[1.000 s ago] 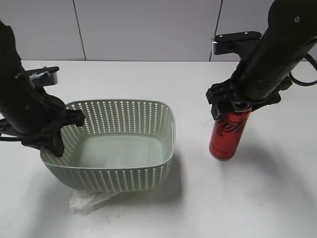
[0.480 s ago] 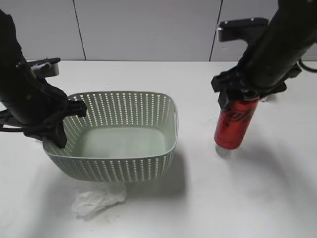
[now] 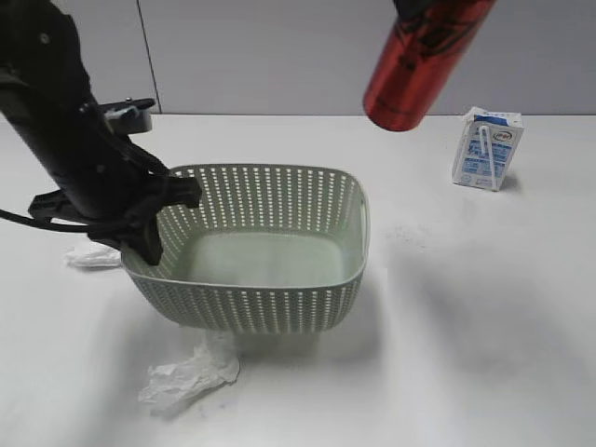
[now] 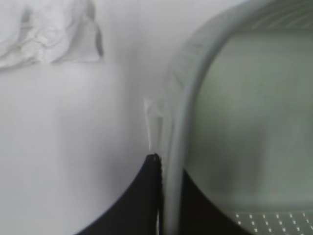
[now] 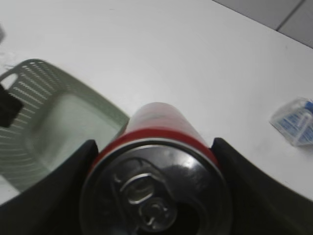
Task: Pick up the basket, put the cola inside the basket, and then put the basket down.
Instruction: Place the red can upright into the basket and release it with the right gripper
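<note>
In the last second the cola has gone from standing on the table, off to the right of the basket, to hanging high in the air, tilted, its base just above and to the right of the basket's far right corner. The right gripper is clamped on the can just under its silver top, one dark finger on each side; from the exterior view the gripper itself is out of the top of the picture. The basket has shifted too: it sits further right and higher than before, clear of the table with a shadow under it, its left wall pinched between the fingers of the left gripper, one inside and one outside the rim.

So I'd judge the lift of both things done and the carry under way; what remains is bringing the can over the opening, lowering it in, letting go, then setting the basket down.

With the right arm out of the way, a small white-and-blue carton shows at the back right, standing well apart from the basket. The table is plain white. Crumpled white plastic lies near the basket's front left, another scrap to its left. Behind runs a pale grey panelled wall
</note>
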Controlling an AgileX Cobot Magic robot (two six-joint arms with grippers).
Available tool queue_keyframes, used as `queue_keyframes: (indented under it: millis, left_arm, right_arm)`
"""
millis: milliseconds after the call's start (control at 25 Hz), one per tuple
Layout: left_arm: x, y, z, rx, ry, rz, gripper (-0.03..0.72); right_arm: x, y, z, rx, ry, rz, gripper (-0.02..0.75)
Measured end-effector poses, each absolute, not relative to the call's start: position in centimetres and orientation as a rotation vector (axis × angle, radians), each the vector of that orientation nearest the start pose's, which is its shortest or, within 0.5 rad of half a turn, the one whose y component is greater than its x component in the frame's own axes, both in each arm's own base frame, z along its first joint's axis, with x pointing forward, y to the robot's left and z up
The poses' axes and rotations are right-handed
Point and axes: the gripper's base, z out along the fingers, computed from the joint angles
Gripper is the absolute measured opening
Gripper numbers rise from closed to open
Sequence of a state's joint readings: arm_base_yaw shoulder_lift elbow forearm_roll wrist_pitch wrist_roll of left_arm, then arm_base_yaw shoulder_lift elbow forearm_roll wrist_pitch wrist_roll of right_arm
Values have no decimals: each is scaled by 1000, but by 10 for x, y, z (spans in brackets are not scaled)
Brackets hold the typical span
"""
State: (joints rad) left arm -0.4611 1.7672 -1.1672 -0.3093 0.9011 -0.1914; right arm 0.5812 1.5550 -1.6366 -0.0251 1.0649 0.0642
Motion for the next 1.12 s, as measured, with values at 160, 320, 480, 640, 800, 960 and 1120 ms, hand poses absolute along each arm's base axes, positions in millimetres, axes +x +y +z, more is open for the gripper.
queue_keyframes:
  millis: [160, 320, 480, 640, 800, 960, 1120]
  left_arm:
    - [297, -184, 213, 197, 2994, -480, -3]
    - [300, -188, 221, 203, 2968, -498, -3]
    - [300, -188, 220, 204, 2976, -497, -3]
    - [299, -187, 220, 210, 2986, -490, -3]
    - [298, -186, 219, 228, 3006, -465, -3]
    - [298, -186, 219, 229, 3006, -464, -3]
    - [297, -186, 219, 231, 3007, -461, -3]
  right_arm:
    - [270, 214, 387, -772, 2418, 275, 498]
    - [279, 241, 352, -852, 2503, 265, 498]
    - [294, 255, 315, -908, 2581, 218, 498]
    - [304, 265, 284, -948, 2644, 181, 498]
    - [304, 269, 278, -982, 2655, 218, 498]
    - [303, 271, 278, -1011, 2650, 260, 524]
    - [302, 272, 283, -1011, 2638, 275, 594]
